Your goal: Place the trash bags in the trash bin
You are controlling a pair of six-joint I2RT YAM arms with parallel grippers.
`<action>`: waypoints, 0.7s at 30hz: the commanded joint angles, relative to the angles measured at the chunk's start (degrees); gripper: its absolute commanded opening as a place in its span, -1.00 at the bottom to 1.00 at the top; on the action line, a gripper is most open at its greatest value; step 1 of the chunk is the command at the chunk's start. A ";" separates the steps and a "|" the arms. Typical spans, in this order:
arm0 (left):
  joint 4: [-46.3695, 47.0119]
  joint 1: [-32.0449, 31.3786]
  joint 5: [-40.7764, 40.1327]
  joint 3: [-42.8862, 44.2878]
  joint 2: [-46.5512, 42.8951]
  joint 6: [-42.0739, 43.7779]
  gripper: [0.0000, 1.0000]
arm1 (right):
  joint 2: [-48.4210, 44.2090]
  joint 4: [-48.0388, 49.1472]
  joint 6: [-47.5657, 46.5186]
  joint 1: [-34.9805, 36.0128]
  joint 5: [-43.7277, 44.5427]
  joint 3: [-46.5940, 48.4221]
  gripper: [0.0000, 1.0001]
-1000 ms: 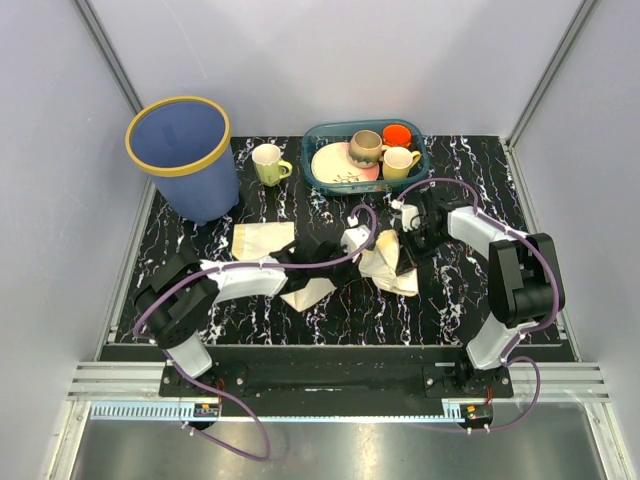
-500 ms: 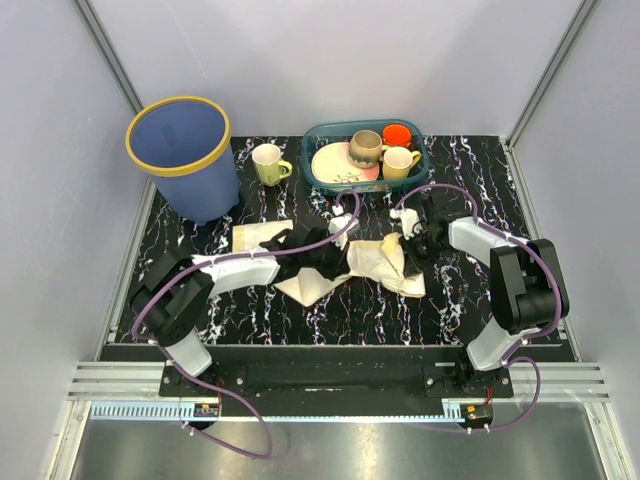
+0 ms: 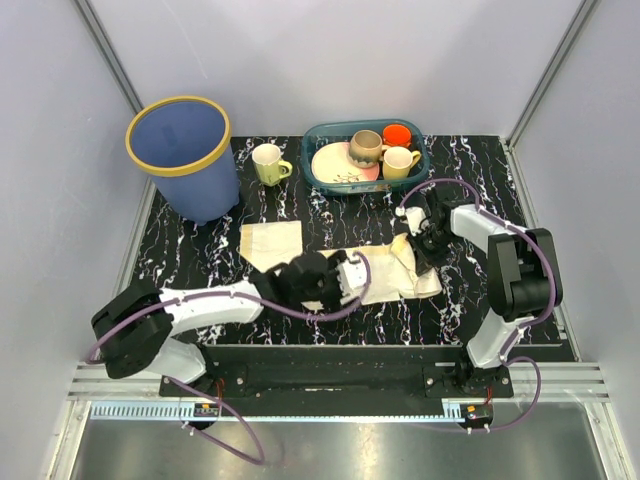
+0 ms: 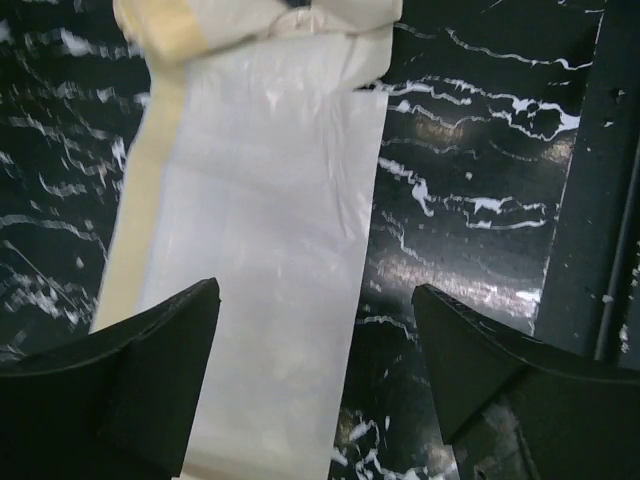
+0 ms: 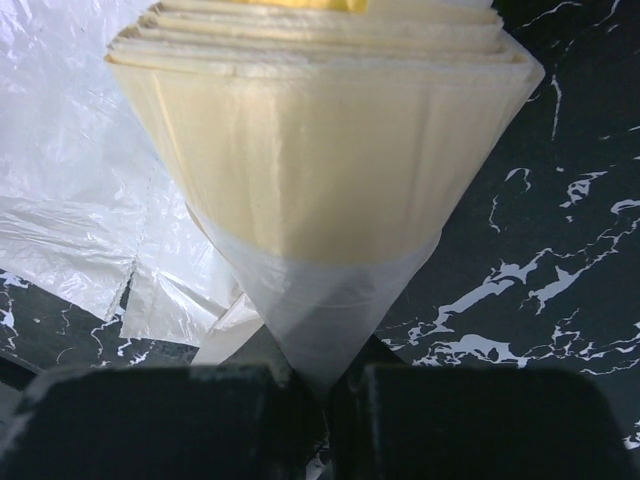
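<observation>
Distance matters: the trash bin (image 3: 205, 190) stands back left, well apart from the trash bags (image 3: 395, 272) on the bench (image 3: 190, 262). The left end effector (image 4: 315, 350) hovers open over their film. The right end effector (image 5: 320, 395) pinches their folded end. Thin film may slip free in transit.

You are looking at a black tabletop with white marble veining (image 3: 200, 255). A teal oval basket (image 3: 318, 186) sits at its far edge. Inside the basket, note a cream plate (image 3: 330, 160) at the left, a tan mug (image 3: 364, 147) touching it, an orange cup (image 3: 397, 134) at the far right and a yellow mug (image 3: 399, 161) at the near right. A pale yellow-green mug (image 3: 267, 163) stands upright on the tabletop just left of the basket, handle pointing right. Grey panels (image 3: 330, 60) on aluminium posts (image 3: 108, 55) enclose three sides.
</observation>
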 commanded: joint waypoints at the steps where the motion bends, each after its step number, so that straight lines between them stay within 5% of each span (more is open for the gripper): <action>1: 9.69 -8.56 -15.10 0.29 4.51 13.31 0.68 | 3.04 -6.29 -0.14 -0.07 -0.91 0.77 -1.00; 5: 19.26 -13.41 -23.12 1.08 12.53 18.75 0.70 | 5.41 -9.37 0.30 -0.16 -4.26 2.88 -1.00; 13: 25.61 -19.21 -23.92 6.08 24.38 21.41 0.83 | 7.70 -11.48 2.23 -0.07 -7.43 5.43 -1.00; 17: 24.82 -19.57 -26.11 9.87 30.55 21.33 0.66 | 9.46 -13.32 2.23 -0.25 -8.65 7.01 -1.00; 21: 25.96 -19.49 -28.92 9.78 33.81 21.50 0.23 | 10.34 -15.44 1.53 -0.25 -9.89 7.89 -1.00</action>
